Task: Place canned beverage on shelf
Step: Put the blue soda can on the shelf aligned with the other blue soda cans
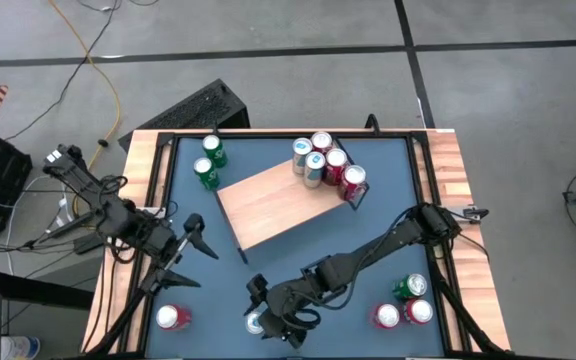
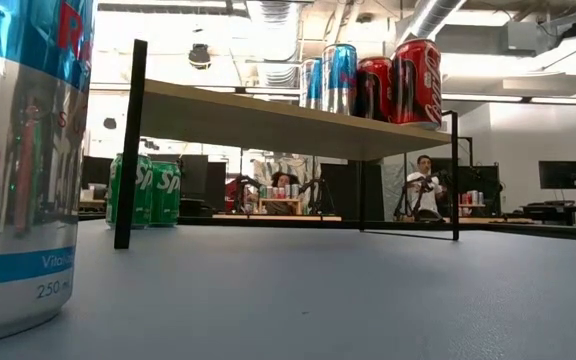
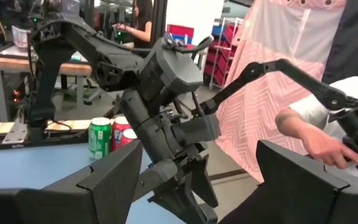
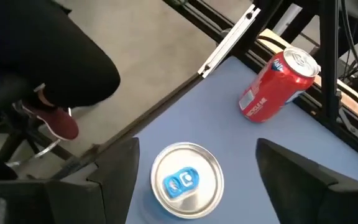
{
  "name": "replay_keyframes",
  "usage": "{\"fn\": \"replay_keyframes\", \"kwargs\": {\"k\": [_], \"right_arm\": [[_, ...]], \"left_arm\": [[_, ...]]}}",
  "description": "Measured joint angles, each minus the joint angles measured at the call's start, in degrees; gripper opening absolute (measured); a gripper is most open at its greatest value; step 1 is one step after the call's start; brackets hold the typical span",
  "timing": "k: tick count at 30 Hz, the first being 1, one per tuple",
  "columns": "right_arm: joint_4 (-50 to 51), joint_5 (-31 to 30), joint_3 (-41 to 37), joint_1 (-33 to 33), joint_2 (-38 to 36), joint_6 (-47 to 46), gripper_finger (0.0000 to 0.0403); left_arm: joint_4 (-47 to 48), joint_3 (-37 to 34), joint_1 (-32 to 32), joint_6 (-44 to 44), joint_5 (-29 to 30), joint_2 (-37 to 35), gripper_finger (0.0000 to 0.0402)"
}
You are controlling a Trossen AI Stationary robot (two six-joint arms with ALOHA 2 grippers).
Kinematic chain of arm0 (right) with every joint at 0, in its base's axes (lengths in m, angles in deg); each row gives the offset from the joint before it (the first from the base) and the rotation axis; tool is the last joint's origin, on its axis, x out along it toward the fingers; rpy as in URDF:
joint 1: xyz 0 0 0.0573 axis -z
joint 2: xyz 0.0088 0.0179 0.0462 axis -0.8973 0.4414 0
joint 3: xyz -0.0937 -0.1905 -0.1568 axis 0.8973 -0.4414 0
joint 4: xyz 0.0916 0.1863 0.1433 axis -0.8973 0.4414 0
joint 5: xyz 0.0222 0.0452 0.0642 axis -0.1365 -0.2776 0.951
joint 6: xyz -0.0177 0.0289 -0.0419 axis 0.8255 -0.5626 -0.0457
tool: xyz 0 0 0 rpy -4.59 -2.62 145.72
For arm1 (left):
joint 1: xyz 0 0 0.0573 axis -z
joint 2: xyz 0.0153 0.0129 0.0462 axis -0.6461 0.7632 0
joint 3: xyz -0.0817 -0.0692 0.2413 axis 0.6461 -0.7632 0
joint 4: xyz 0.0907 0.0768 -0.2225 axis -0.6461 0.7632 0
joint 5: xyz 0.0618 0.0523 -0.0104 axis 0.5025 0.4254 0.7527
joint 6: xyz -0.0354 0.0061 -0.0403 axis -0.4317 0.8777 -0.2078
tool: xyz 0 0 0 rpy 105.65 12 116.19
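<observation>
- Silver-and-blue can (image 4: 186,179), upright at the table's 6 o'clock edge, shows its blue pull tab to the right wrist camera.
- Low view best reveals the wood shelf's (image 2: 268,120) black legs.
- Right gripper (image 1: 273,318) hangs above the can, fingers apart, holding nothing.
- Left gripper (image 1: 190,252) waits open at 8 o'clock.

You see a shelf (image 1: 273,205) of light, smooth wood (thin black metal legs), a matt blue surface (image 1: 388,190) edged in wood, and a glossy metal can (image 4: 186,180) with polished silver top.
</observation>
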Motion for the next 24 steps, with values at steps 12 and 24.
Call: {"fn": "replay_keyframes", "kwargs": {"k": [12, 24], "right_arm": [[-2.4, 7.2, 0.1, 2.0, 2.4, 2.6, 0.0308], [-3.0, 12.7, 0.0, 4.4, 3.7, 0.0, 0.0308]], "left_arm": [[-0.5, 0.0, 0.0, -0.8, 0.0, 1.2, 0.0303], [-0.2, 0.0, 0.0, -1.6, 0.0, 1.3, 0.0303]]}}
